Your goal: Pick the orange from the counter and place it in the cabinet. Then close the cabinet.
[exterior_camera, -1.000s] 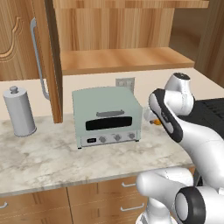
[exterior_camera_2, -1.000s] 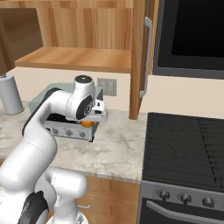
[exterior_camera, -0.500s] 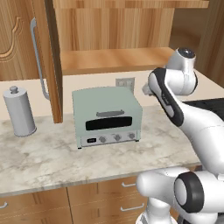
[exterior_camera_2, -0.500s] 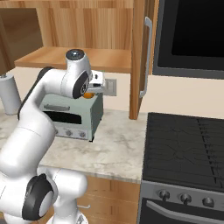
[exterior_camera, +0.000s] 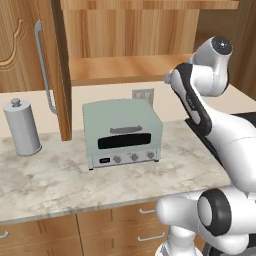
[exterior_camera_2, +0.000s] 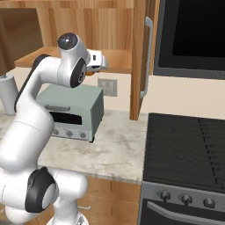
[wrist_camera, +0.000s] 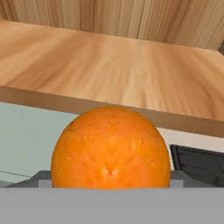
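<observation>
Orange (wrist_camera: 110,147) sits right up against the hand camera, round, bright orange, dimpled peel with a faint star-like pattern at centre, held in the gripper (exterior_camera_2: 98,61), whose fingers are clamped on it. In the right base view the orange shows as a small sliver just under the hand, raised at the level of the cabinet (exterior_camera_2: 117,58) shelf front edge, above the pale-green toaster oven (exterior_camera: 122,132). Cabinet shelf (wrist_camera: 109,70) is plain wood and lies just ahead of the fruit. Both cabinet doors stand open: left door (exterior_camera: 55,70) and right door (exterior_camera_2: 141,57), each with a silver bar handle. Counter (exterior_camera: 50,180) is beige marbled; a grey canister (exterior_camera: 21,127) stands at its left. Black stovetop (exterior_camera_2: 189,147) is to the right.
</observation>
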{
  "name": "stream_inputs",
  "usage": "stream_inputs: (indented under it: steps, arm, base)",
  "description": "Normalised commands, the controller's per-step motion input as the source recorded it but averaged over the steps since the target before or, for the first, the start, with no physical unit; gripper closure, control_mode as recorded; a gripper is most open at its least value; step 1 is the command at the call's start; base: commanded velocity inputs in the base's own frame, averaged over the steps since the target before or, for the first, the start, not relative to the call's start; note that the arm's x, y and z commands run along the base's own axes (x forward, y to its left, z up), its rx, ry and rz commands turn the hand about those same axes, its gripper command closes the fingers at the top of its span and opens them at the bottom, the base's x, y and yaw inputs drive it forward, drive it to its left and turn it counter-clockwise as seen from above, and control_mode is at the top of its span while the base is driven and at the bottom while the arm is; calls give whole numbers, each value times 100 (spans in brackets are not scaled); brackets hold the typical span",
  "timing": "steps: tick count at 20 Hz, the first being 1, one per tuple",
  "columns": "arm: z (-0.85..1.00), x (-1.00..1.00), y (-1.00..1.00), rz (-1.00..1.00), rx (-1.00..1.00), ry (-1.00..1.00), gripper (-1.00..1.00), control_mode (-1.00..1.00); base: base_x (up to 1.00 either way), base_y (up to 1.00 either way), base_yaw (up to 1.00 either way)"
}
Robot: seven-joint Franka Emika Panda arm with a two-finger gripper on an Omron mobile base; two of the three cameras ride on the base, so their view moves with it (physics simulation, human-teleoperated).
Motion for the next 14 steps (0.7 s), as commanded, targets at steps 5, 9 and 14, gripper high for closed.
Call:
stream_inputs:
  steps: [5,9,14]
  arm:
    - [21,37,0,-9,0,-14,100,-100]
    - [4,66,0,-8,0,-1,100,-100]
    - [19,80,0,-7,0,12,100,-100]
  base:
    - [0,0,0]
    - [0,0,0]
    - [0,0,0]
